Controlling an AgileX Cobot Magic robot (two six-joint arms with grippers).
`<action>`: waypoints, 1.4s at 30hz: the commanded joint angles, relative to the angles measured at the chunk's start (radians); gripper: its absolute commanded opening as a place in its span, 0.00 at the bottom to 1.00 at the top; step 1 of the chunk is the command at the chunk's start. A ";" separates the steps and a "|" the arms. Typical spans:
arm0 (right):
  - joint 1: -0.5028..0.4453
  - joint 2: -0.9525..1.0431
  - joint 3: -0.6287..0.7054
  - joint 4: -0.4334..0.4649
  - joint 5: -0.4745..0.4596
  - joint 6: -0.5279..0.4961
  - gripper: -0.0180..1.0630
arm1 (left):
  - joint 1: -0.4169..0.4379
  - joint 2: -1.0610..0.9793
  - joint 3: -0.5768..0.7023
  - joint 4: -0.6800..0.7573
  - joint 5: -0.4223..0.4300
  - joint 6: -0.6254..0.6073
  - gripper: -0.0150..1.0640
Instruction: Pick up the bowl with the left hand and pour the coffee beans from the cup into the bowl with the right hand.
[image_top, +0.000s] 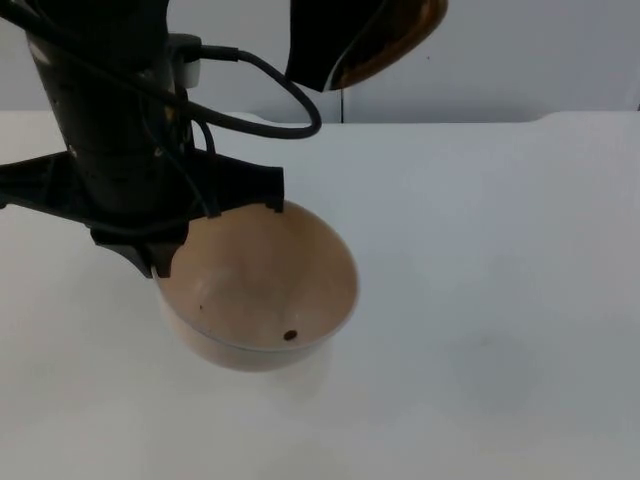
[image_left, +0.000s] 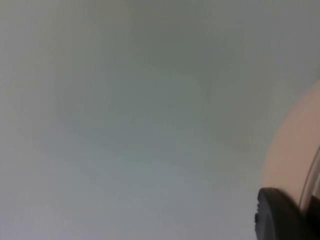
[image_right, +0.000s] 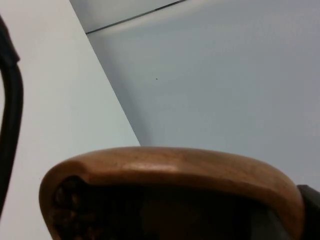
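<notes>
Your left gripper (image_top: 165, 255) is clamped on the near-left rim of the pale peach bowl (image_top: 265, 290), holding it tilted above the white table (image_top: 480, 300), mouth facing the camera in the top view. That view shows the bowl's inside almost bare: one coffee bean (image_top: 290, 335) low on the wall near the rim and a smaller dark speck (image_top: 200, 307) to its left. The left wrist view gives you just a curved slice of the bowl's outer wall (image_left: 295, 150) beside one black fingertip (image_left: 280, 215), table behind. Your right gripper holds the wooden cup (image_top: 395, 40) high at the back, over the grey partition wall (image_top: 520, 60); its fingers are nearly closed, with the cup between them. The right wrist view shows you the cup's brown rim (image_right: 175, 172) up close, with dark beans (image_right: 70, 200) inside. No readable writing anywhere.
</notes>
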 joint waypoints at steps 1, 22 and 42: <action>0.026 0.007 -0.005 0.011 -0.048 0.008 0.02 | -0.004 0.001 -0.005 -0.007 -0.012 -0.008 0.01; 0.022 0.007 -0.005 0.040 -0.048 0.067 0.02 | -0.004 0.001 -0.005 -0.014 -0.002 -0.008 0.01; 0.022 0.007 -0.005 -0.021 -0.048 0.042 0.02 | -0.004 0.001 -0.005 -0.014 -0.006 -0.008 0.01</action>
